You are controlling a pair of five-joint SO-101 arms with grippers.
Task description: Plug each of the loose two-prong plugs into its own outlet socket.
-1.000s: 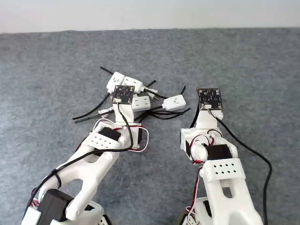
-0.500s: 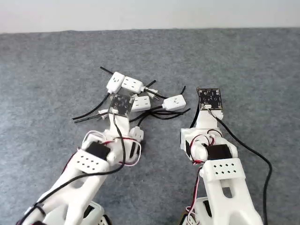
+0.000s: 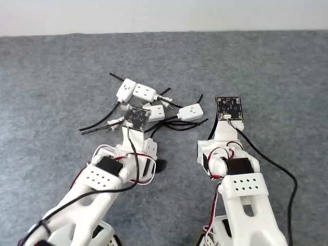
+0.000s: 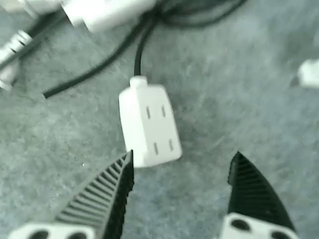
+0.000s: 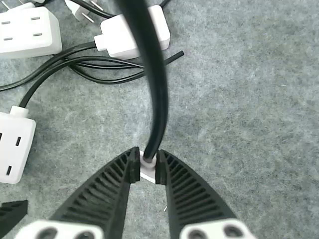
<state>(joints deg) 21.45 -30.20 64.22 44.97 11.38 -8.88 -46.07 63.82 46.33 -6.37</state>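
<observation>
On the grey worktop (image 4: 239,99), a white boxy plastic outlet socket (image 4: 148,124) lies by the left end effector (image 4: 183,157), which is spread wide. It should move forward and left, then drop and squeeze both sides. The right end effector (image 5: 147,154) pinches a small white plug (image 5: 146,169).

This is looking like a robotics test bench. Grey felt (image 3: 287,77) is lying under two white robot arms (image 3: 245,192) trailing bare wires (image 3: 221,152), and a plain white wall (image 3: 164,15) is running behind

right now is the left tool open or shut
Open. The left tool has its fingers wide apart, gripping nothing.
</observation>
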